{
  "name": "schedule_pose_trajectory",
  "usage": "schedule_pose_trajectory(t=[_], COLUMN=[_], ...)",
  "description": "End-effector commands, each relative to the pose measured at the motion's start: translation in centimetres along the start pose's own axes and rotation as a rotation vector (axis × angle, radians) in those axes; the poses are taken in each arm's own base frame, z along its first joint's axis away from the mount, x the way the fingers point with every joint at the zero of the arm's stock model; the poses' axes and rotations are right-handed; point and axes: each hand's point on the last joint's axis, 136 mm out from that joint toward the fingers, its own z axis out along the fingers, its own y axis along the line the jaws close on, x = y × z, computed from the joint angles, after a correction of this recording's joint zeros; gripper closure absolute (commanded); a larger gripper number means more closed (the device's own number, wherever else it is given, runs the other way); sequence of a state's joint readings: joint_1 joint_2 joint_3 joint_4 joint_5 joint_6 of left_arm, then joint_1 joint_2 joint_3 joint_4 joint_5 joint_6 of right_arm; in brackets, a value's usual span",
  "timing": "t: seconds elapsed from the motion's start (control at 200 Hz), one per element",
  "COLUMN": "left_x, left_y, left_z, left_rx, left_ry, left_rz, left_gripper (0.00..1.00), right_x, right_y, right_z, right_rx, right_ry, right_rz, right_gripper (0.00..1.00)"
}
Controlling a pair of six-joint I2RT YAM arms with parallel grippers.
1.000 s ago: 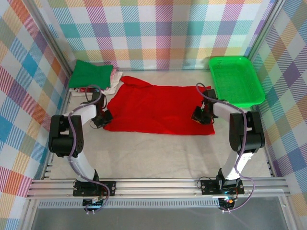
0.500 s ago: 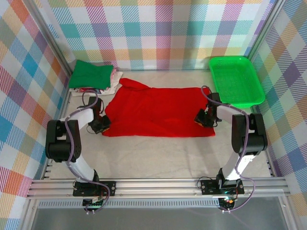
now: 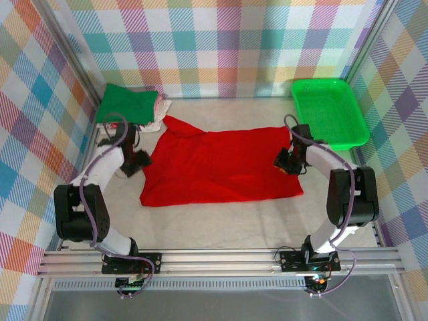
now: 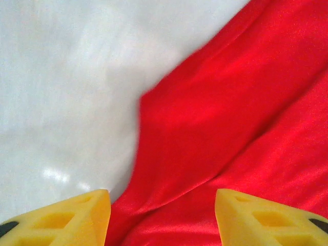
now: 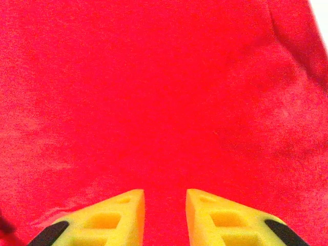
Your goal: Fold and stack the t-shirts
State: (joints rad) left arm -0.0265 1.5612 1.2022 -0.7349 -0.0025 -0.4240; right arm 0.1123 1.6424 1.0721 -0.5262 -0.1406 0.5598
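Red t-shirt (image 3: 221, 167) seemingly nearer, askew

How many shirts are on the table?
3: a red shirt spread in the middle, a green shirt folded back left, a pinkish-white shirt poking out beside it. More may hide underneath.

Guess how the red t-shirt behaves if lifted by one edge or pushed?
Likely floppy: the red t-shirt lies flat with soft creases, so it should sag from a pinch. Probably light, as it looks thin. Pushed, it may bunch up rather than slide whole across the table.
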Motion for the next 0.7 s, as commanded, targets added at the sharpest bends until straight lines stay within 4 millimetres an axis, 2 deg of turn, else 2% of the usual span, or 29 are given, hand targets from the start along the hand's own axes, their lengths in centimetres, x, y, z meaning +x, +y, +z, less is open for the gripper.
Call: schedule_pose_trajectory(t=[0.0,0.06,0.14,0.265,0.36,0.47,0.695], left_x=[-4.2,-5.9,-7.5,-9.3,-10.1,-10.7,-11.8], left_y=[-5.0,-7.7,-10.3,-12.6,-13.7,-14.7,-16.0], left_z=[-0.5,0.7,3.1,7.1,10.0,12.4,14.6], left_rx=[0.015,0.070,0.127,0.155,0.160,0.178,0.206], left_ry=[-0.088,-0.078,-0.058,-0.028,0.002,0.013,0.005], left_rz=[0.128,0.130,0.098,0.054,0.027,0.005,-0.009], left_gripper=[0.46,0.47,0.47,0.46,0.44,0.44,0.49], right_x=[-2.3,-2.8,-3.4,-3.7,-3.8,-3.9,-3.7], right_y=[3.9,5.6,7.4,8.8,9.0,8.8,8.8], right_z=[-2.2,-2.2,-2.2,-1.8,-1.5,-1.4,-1.2], right_rx=[-0.037,-0.061,-0.102,-0.128,-0.126,-0.111,-0.120], right_ry=[-0.095,-0.114,-0.126,-0.124,-0.122,-0.120,-0.117], right_rz=[-0.109,-0.146,-0.163,-0.191,-0.209,-0.221,-0.224], right_gripper=[0.72,0.71,0.71,0.70,0.70,0.69,0.68])
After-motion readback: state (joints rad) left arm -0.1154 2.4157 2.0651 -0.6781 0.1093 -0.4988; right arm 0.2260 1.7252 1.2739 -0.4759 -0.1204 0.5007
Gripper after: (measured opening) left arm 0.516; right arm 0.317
